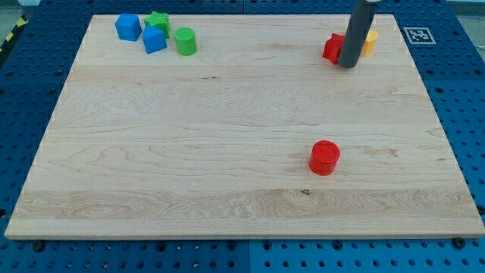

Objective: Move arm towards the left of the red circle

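The red circle is a short red cylinder on the wooden board, in the lower right part of the view. My tip is at the end of the dark rod near the view's top right, far above the red circle and slightly to its right. The rod partly hides a red block whose shape I cannot make out, on the tip's left. A yellow block shows just to the right of the rod.
At the view's top left stand two blue blocks, a green star and a green cylinder, close together. The wooden board lies on a blue perforated table. A marker tag sits at the top right.
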